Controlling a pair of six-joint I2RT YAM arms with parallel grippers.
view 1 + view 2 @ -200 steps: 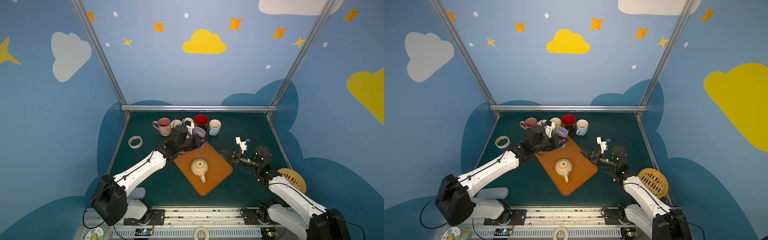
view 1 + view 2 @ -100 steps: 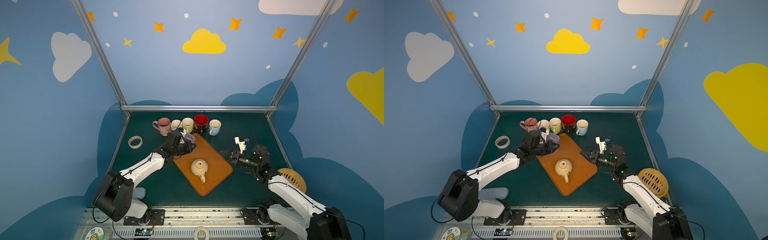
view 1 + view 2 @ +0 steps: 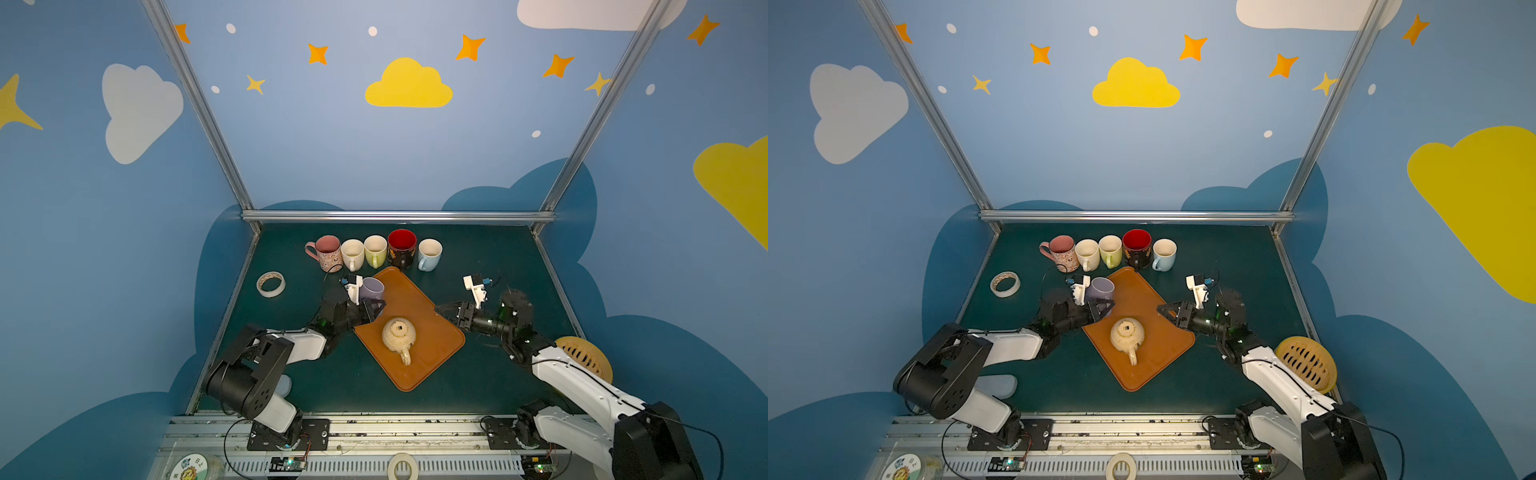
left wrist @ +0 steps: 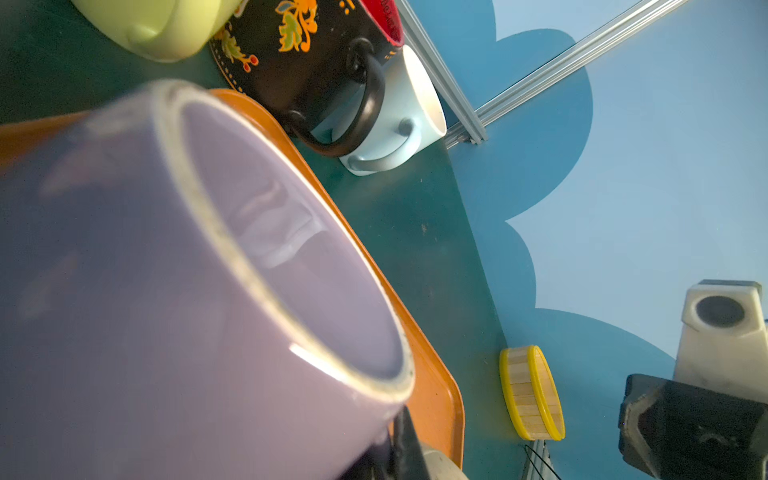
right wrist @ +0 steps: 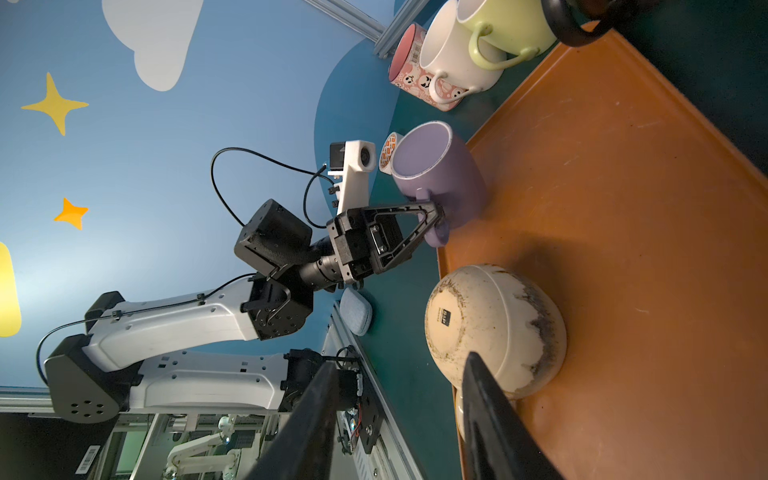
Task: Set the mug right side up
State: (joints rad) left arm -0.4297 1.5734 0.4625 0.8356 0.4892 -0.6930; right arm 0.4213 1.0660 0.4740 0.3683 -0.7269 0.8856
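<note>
Our left fingers (image 3: 371,311) are clenched on the handle of the lilac mug (image 3: 371,289), which sits at the edge of the orange tray (image 3: 436,332) that faces the left arm, close to the tray's far corner. We read its long axis as near vertical, mouth up and base toward the tray, so we judge the turn itself done or nearly so. Whether the base lies flat on the tray or on its raised rim we cannot tell. The handle points toward the tray's near side, straight into our left fingers. Letting go and backing off along that line looks like the coming move, and a base perched on the rim could tip. The left wrist view shows the lilac mug empty. At the tray's middle, between the two arms, a beige mug (image 3: 399,334) lies mouth down, its handle toward the tray's near corner. Our right fingers (image 5: 490,415) are parted and grasp nothing; they hover at the tray's opposite edge, aimed at that beige mug, so the right arm is the free one for it. Beyond the tray's far corner a row of five mugs (image 3: 375,251) stands upright, empty as far as we can see.
</note>
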